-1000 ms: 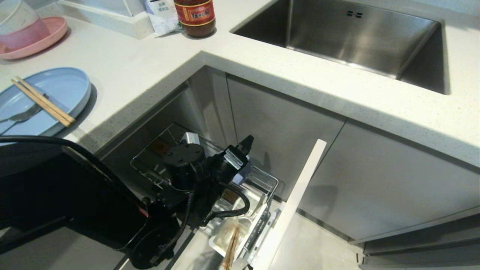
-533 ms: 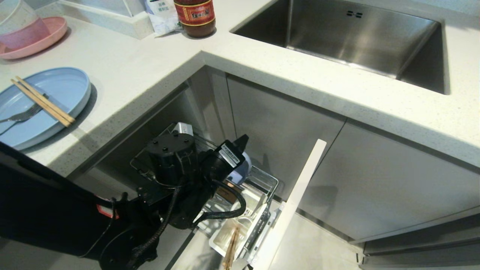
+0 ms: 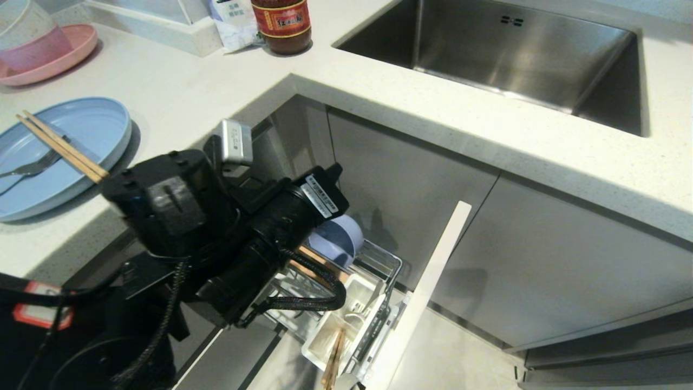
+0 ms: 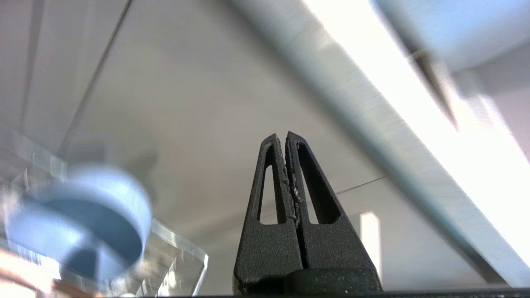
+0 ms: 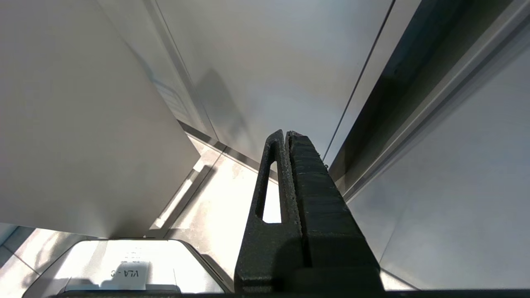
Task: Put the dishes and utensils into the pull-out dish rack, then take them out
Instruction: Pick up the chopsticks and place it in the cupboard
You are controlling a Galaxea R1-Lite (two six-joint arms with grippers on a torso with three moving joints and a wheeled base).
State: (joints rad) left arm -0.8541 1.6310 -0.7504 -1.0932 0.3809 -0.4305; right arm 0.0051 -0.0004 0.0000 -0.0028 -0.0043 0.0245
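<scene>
Left claw (image 4: 285,142): closed on nothing, raised above the pull-out dish rack (image 3: 379,260). Bowl (image 3: 338,238): on edge in the rack; chopsticks (image 3: 334,355) in its utensil box. Plate (image 3: 81,135): on table, bearing fork (image 3: 32,168) and 2 more chopsticks (image 3: 62,147). Right claw (image 5: 286,138): closed, empty, beside cabinet fronts.

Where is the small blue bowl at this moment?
In the head view the bowl stands on its edge in the pulled-out rack under the counter, just beyond the left arm and behind the white utensil box.
</scene>
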